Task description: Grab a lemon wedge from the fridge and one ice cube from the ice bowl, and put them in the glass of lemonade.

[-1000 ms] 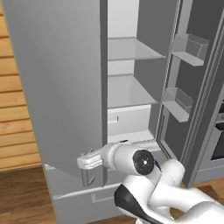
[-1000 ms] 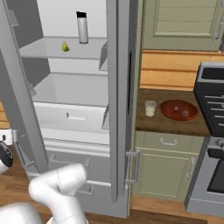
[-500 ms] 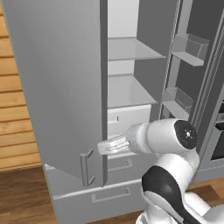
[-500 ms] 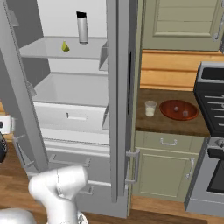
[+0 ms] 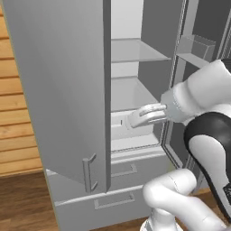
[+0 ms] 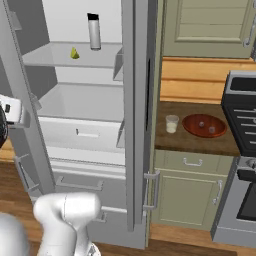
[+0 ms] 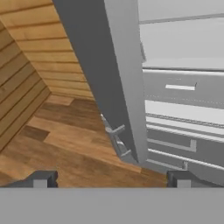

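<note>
A: Where was the gripper (image 5: 135,118)?

B: In front of the fridge (image 5: 135,54), level with the white drawer under the lower shelf, just right of the open left door (image 5: 58,90). In the hand view its two dark fingertips (image 7: 41,179) stood wide apart with nothing between them; the jaws were open and empty, looking past the door's edge toward the wooden floor (image 7: 61,144).

A: And the lemon wedge (image 6: 74,53)?

B: On the upper shelf inside the fridge, toward the left, near a tall grey bottle (image 6: 94,31) with a dark cap standing to its right.

A: The other things?

B: On the dark bench (image 6: 195,142) right of the fridge. The glass of lemonade (image 6: 171,123) stood just beside the left rim of the ice bowl (image 6: 204,125); I couldn't tell whether they touched. Two small pale cubes lay in the bowl. A dark stove (image 6: 242,115) stood at the right.
</note>
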